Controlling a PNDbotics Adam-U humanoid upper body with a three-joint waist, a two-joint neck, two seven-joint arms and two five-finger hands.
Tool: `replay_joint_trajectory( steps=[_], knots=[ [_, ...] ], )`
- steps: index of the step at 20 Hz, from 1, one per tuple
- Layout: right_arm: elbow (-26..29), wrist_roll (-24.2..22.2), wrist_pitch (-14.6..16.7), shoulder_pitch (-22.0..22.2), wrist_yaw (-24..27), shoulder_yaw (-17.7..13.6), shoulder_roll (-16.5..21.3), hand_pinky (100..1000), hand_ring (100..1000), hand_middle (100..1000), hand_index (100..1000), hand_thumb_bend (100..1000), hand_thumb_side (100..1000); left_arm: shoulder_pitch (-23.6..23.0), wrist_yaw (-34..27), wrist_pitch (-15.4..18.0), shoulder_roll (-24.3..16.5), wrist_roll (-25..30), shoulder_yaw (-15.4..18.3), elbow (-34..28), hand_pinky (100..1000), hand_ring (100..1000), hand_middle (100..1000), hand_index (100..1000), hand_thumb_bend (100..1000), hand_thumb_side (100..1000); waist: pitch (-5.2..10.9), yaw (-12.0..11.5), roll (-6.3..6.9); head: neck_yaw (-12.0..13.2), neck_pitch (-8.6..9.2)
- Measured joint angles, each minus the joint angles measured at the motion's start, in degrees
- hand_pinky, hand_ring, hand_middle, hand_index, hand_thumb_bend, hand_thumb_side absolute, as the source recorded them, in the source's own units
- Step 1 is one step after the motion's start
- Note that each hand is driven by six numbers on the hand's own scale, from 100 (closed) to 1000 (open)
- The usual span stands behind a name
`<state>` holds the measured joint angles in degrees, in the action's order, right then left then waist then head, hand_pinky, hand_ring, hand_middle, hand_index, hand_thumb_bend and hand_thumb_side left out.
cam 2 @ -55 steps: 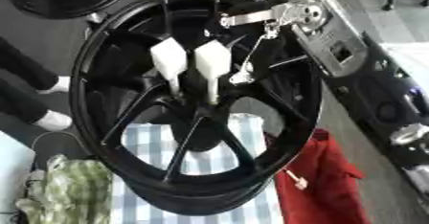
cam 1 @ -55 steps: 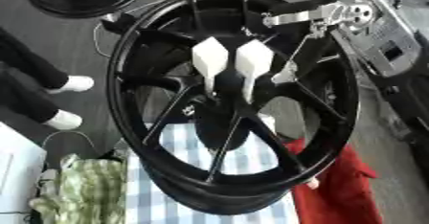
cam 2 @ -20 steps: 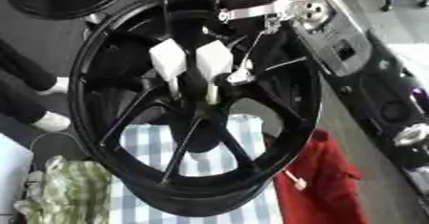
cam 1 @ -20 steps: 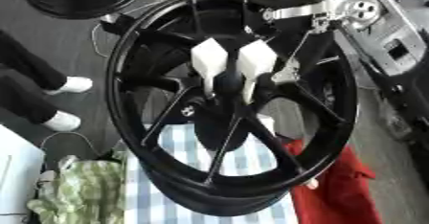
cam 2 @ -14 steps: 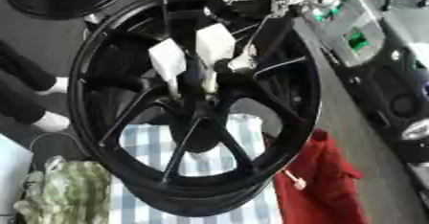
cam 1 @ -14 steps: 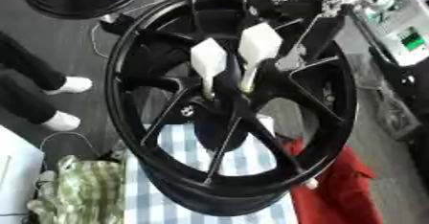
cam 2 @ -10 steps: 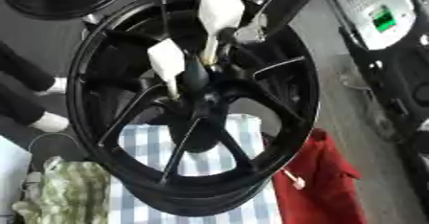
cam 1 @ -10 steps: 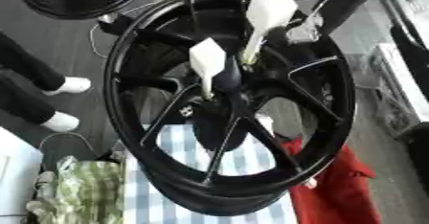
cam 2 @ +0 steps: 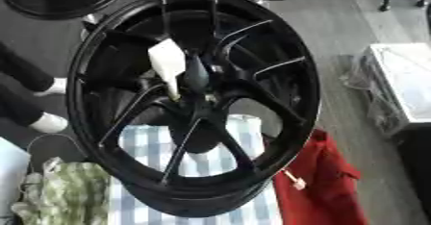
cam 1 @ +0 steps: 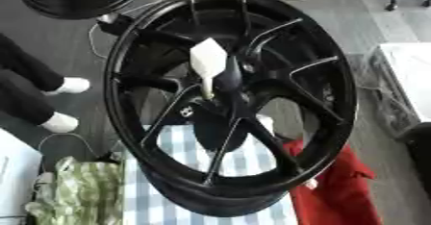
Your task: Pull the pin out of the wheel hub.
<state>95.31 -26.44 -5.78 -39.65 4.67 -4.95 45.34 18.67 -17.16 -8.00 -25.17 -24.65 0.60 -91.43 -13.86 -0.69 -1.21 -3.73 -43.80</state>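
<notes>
standing upright, wheel hub [cam 1: 227, 99] holds one white pin [cam 1: 207, 61]; neither hand shows.

Illumination is even, diffuse and moderately bright, with no single source identifiable. Both views are soft overall; fine detail is smeared. The black wheel [cam 1: 232, 99] reads as a dark mass, with faint pale sheen along its spokes and rim. The white pin tag [cam 1: 208, 61] appears nearly washed out. Shadows on the grey floor [cam 1: 76, 46] are weak and undefined.
</notes>
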Motion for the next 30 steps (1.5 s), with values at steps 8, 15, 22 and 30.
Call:
replay_joint_trajectory(
  steps=[8,15,22,30],
  knots=[
    [-6.32,15.38,-1.92,13.9,-1.82,-12.79,6.07,805,653,437,493,100,100,-0.1,0.0,0.17,-0.05,-0.86,0.71,-0.04,676,773,710,755,278,718,-0.05,0.82,0.29,1.57,0.08],
    [-16.22,21.82,-2.57,21.22,-6.35,-18.26,6.01,817,674,465,518,100,100,-0.11,0.0,0.18,-0.06,-0.96,1.0,-0.05,677,773,710,755,277,718,-0.15,1.06,0.41,2.11,0.13],
    [-19.82,25.53,-1.78,27.07,-9.69,-22.02,1.82,876,802,658,721,414,100,-0.12,0.0,0.27,-0.06,-1.28,1.17,-0.05,678,772,710,755,276,719,-0.27,1.5,0.59,2.53,0.14],
    [-20.69,26.77,0.96,29.6,-11.58,-23.73,-1.03,925,885,765,840,678,213,-0.28,0.0,0.2,-0.07,-1.36,1.31,-0.05,679,772,711,756,277,720,-0.27,1.66,0.63,2.66,0.14]
  ],
)
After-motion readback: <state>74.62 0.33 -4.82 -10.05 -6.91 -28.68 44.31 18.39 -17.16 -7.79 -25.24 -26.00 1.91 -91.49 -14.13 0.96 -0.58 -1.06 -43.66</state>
